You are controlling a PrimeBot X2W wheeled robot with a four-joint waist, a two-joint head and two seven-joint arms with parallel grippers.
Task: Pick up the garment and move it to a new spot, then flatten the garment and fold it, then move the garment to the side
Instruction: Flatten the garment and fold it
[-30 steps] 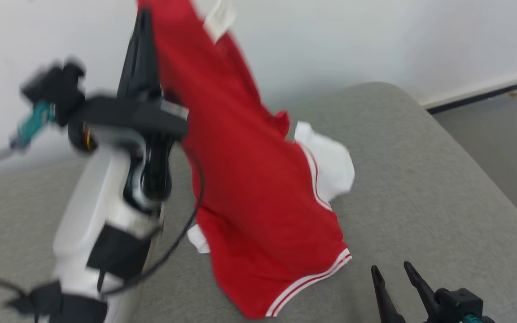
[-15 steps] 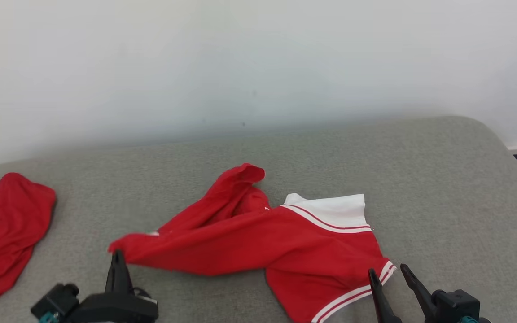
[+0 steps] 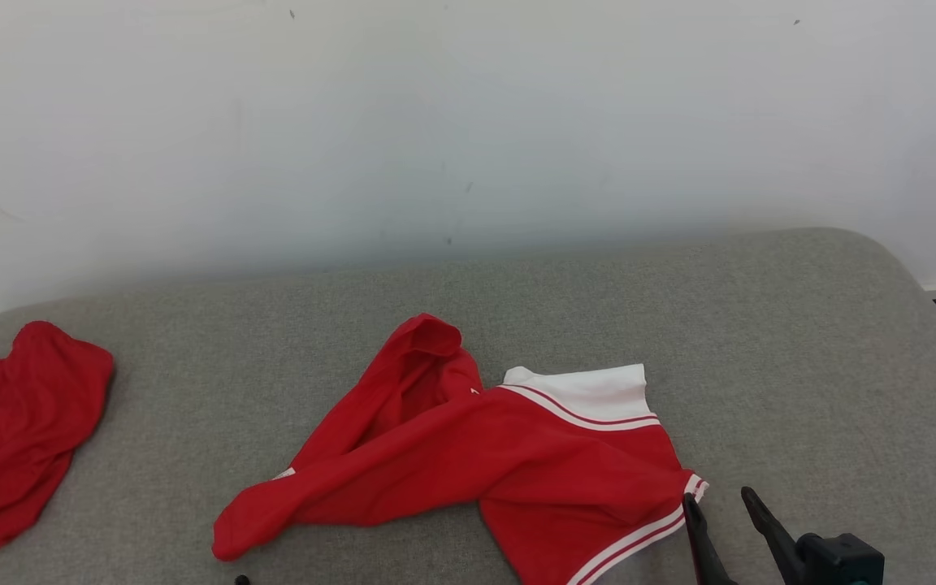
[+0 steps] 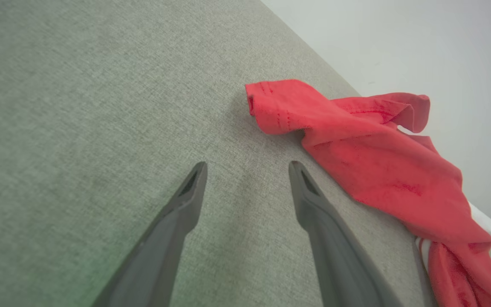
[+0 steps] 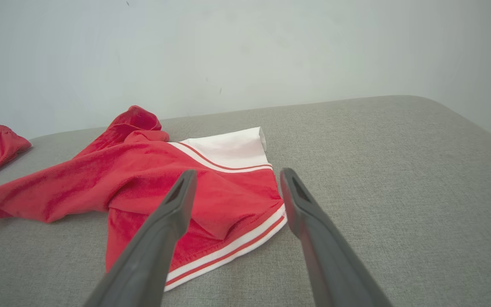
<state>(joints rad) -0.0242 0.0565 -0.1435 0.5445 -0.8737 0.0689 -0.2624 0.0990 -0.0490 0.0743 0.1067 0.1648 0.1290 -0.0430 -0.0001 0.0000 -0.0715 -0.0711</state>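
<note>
Red-and-white garment (image 3: 517,455) crumpled mid worktop (image 3: 801,366), no hand on it. Left hand (image 4: 248,165) spread wide, empty, near red corner (image 4: 267,106). Right hand (image 5: 237,172) wide, empty, over striped hem (image 5: 228,251). Step, likely: flattening. Next: pinch red corner and striped hem, pull apart.

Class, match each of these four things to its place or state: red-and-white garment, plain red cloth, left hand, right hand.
1 red-and-white garment
2 plain red cloth
3 left hand
4 right hand

A open, beside the striped hem
B crumpled, middle of the grey padding
C open, over bare padding
D far to the robot's left

Pairs: 1-B, 2-D, 3-C, 4-A
</note>
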